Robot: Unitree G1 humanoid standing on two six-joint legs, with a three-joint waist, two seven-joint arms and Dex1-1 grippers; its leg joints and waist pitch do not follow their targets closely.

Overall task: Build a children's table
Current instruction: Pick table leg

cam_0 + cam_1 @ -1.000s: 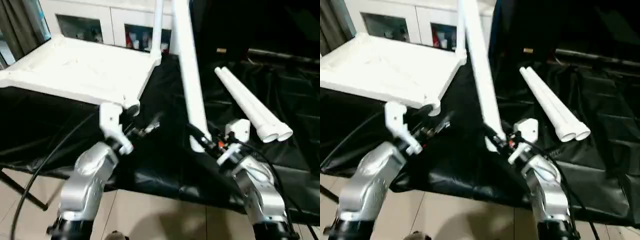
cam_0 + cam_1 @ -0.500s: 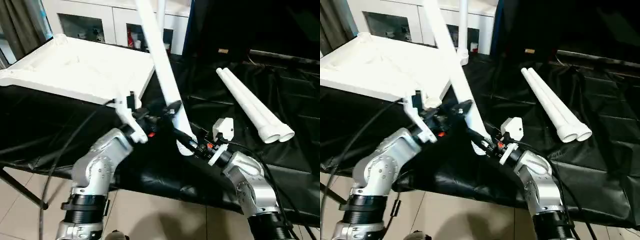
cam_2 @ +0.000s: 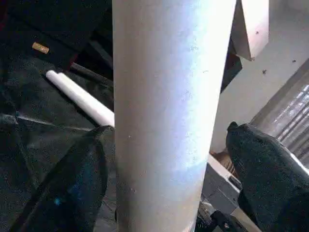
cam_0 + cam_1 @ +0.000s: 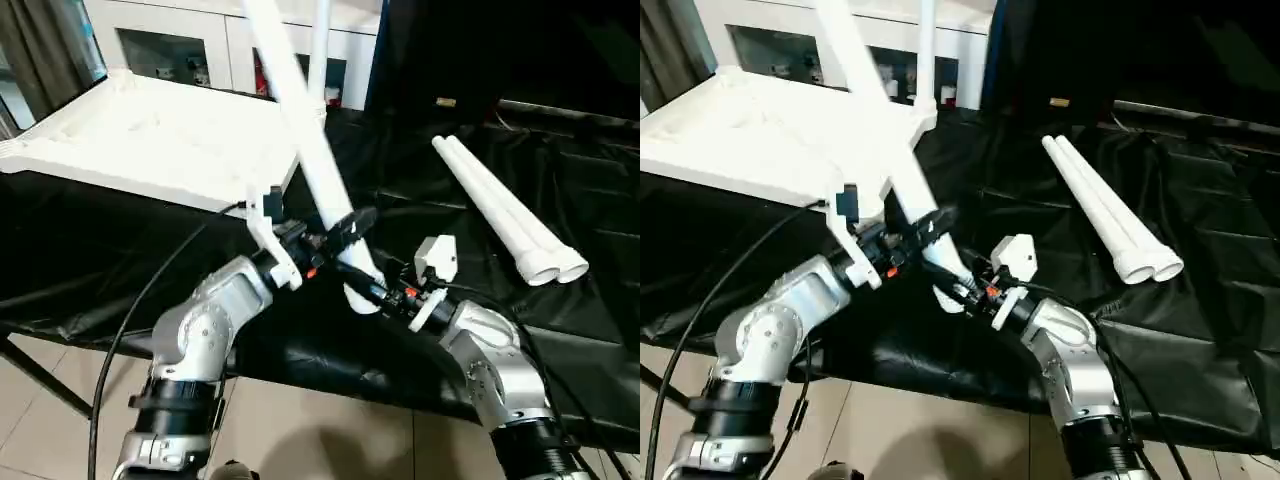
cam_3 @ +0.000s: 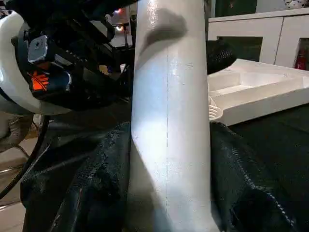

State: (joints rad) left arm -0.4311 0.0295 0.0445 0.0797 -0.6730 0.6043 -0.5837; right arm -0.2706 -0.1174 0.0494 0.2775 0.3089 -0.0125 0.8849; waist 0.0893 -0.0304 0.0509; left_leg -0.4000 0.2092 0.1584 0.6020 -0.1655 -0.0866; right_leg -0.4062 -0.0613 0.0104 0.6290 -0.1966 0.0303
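A Unitree G1 humanoid works over a black-covered desk (image 4: 560, 330), both silver forearms reaching in toward one long white leg (image 4: 300, 130) that slants up and away from the near desk edge toward the top of the head views. The right gripper (image 4: 372, 292) is closed around the leg's lower end — its wrist view shows a black finger (image 5: 104, 188) pressed against each side of the tube. The left gripper (image 4: 335, 232) sits just above it on the same leg; its fingers (image 3: 72, 179) stand wide, one on either side of the tube, with a clear gap on one side, so the leg lies between them rather than being pinched. The children's table top (image 4: 160, 140) lies upside down on the far left part of the desk, ribbed underside facing up, its near corner just behind the left gripper. Another leg (image 4: 318, 45) stands upright in the socket at the top's far right corner. Two more white legs (image 4: 500, 215) lie side by side, touching, on the black cover to the robot's right — well apart from both grippers, their open ends pointing toward the near right. A white cabinet (image 4: 180, 45) with glass-fronted compartments stands behind the desk, and a pale tiled floor (image 4: 330, 430) shows below its near edge.
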